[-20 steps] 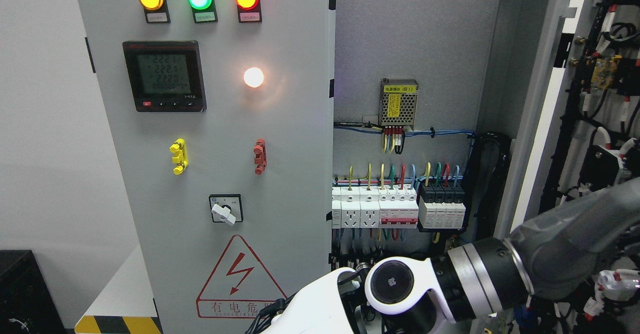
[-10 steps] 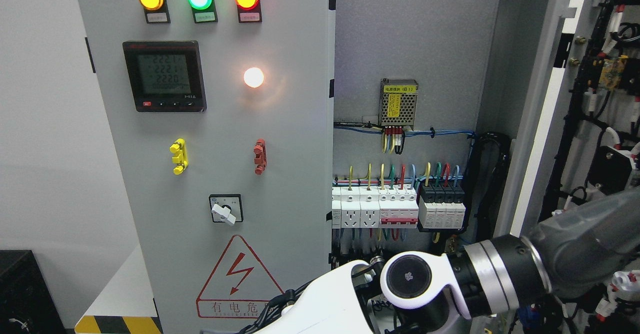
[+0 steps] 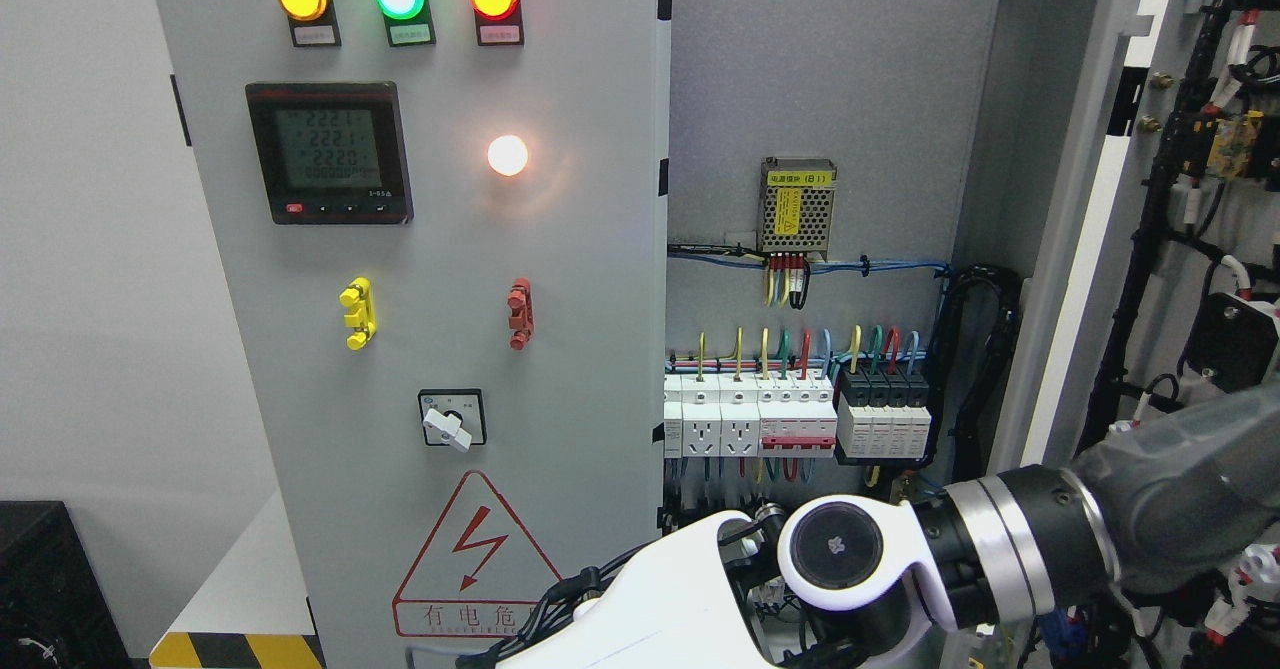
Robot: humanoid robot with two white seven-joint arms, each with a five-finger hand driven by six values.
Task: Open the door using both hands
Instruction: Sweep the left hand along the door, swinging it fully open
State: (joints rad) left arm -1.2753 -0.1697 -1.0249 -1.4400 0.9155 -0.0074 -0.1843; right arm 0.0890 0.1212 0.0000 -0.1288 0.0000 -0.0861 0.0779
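The door at the picture's right stands swung wide, its pale grey edge running on a slant from the upper right down toward the lower middle, with black cable bundles and small parts fixed on its inner face. Between that edge and the closed left panel the cabinet interior lies open: a matt grey back plate, a perforated metal power supply with a yellow label, and a row of white and black breakers fed by coloured wires. The left panel is smooth painted sheet metal carrying three round lamps, a dark digital meter, a white glowing lamp, a yellow and a red handle, a rotary switch and a triangular shock-warning sign. The left arm, grey shell with a black-and-silver wrist ring and a white rounded joint, comes in from the bottom edge and crosses low before the breakers. Its robot hand lies beyond the right edge, so I cannot tell its state.
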